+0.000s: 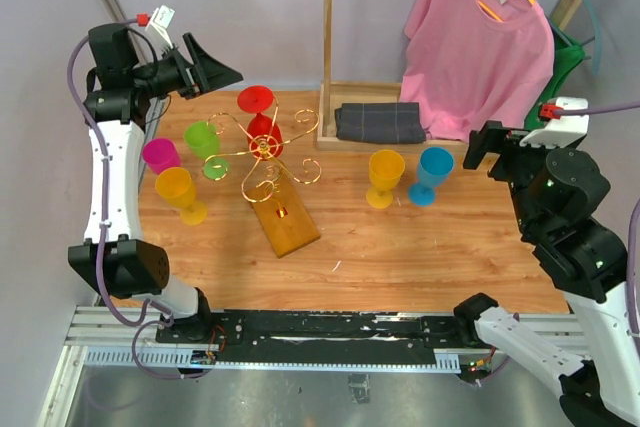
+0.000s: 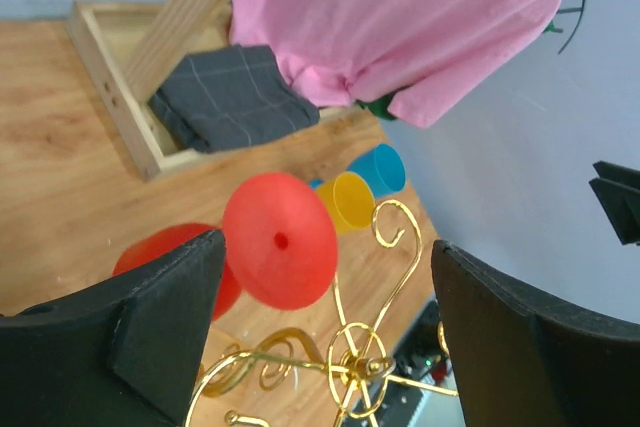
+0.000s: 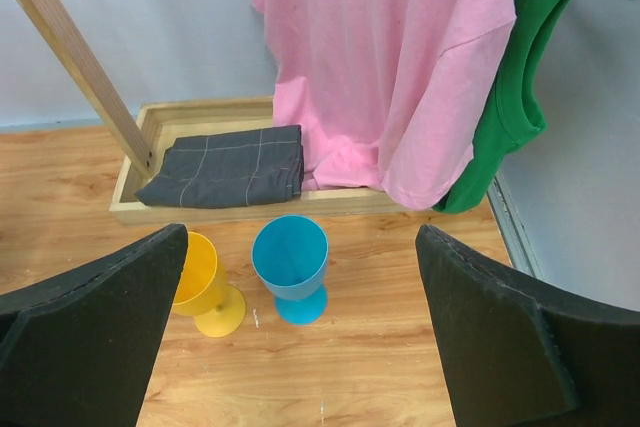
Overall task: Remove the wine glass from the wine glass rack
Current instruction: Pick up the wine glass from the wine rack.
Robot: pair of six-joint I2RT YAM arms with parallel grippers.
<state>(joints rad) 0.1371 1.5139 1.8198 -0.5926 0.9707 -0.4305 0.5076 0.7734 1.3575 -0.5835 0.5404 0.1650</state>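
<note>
A red wine glass [image 1: 262,132] hangs upside down on the gold wine glass rack [image 1: 262,149]. Its round foot [image 1: 255,99] is on top, at the rack's far side. My left gripper [image 1: 215,75] is open just left of that foot, at the same height and not touching it. In the left wrist view the red wine glass [image 2: 280,240] shows its foot between my open left gripper [image 2: 328,247] fingers, towards the left one, with the wine glass rack [image 2: 355,362] hub below. My right gripper [image 1: 480,152] is open and empty at the right, apart from the rack.
Green [image 1: 203,137], magenta [image 1: 160,155] and orange [image 1: 178,190] glasses stand left of the rack's wooden base [image 1: 287,219]. Yellow [image 3: 200,272] and blue [image 3: 290,257] glasses stand below my right gripper [image 3: 302,232]. A wooden tray [image 1: 330,137] holds folded grey cloth [image 1: 378,121]. A pink shirt [image 1: 480,37] hangs behind.
</note>
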